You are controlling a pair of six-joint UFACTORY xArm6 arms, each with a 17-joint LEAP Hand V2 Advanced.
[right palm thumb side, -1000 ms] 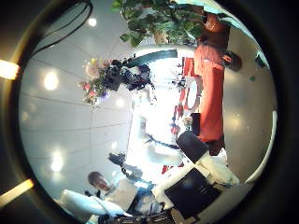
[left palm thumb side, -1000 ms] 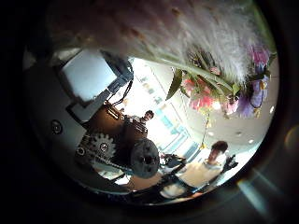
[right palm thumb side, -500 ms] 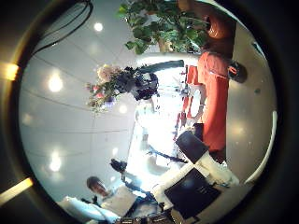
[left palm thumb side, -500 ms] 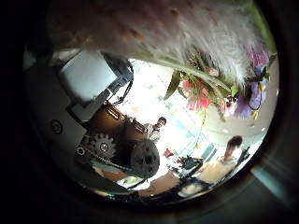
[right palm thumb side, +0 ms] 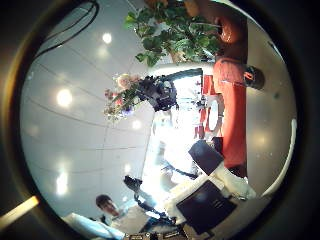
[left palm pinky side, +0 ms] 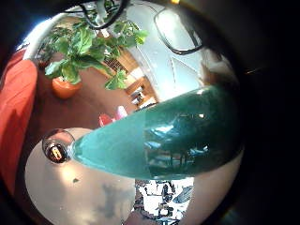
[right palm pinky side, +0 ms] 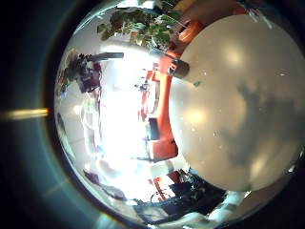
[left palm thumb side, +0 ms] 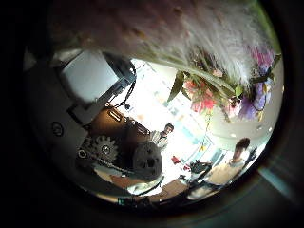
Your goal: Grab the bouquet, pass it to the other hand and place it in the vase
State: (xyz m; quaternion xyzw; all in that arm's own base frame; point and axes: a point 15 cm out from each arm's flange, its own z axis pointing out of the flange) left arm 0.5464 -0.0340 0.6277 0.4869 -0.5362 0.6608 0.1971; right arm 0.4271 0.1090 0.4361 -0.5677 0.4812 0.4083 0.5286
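Note:
The bouquet (left palm thumb side: 218,90), flowers and a feathery plume, lies close across my left palm. Its cone-shaped wrap (left palm pinky side: 159,141) fills the left little finger side palm view. My left hand (left palm thumb side: 119,152) is shut on the bouquet. The right thumb side palm view shows that hand (right palm thumb side: 160,92) holding the bouquet (right palm thumb side: 122,95) in the air, away from my right hand (right palm thumb side: 210,195). My right hand's fingers are relaxed and hold nothing. The vase (left palm pinky side: 58,150) stands on a round table (left palm pinky side: 84,192) below. The vase (right palm pinky side: 179,67) also shows near the table's edge (right palm pinky side: 229,105) in the right little finger side palm view.
A large potted plant (left palm pinky side: 80,52) stands beyond the table and also shows in the right thumb side palm view (right palm thumb side: 180,30). A long padded seat (right palm thumb side: 235,100) runs beside the table.
The right palm's camera has shifted, and the left hand with the bouquet now shows at a slightly different place in it. The bouquet has kept its place in the left palm.

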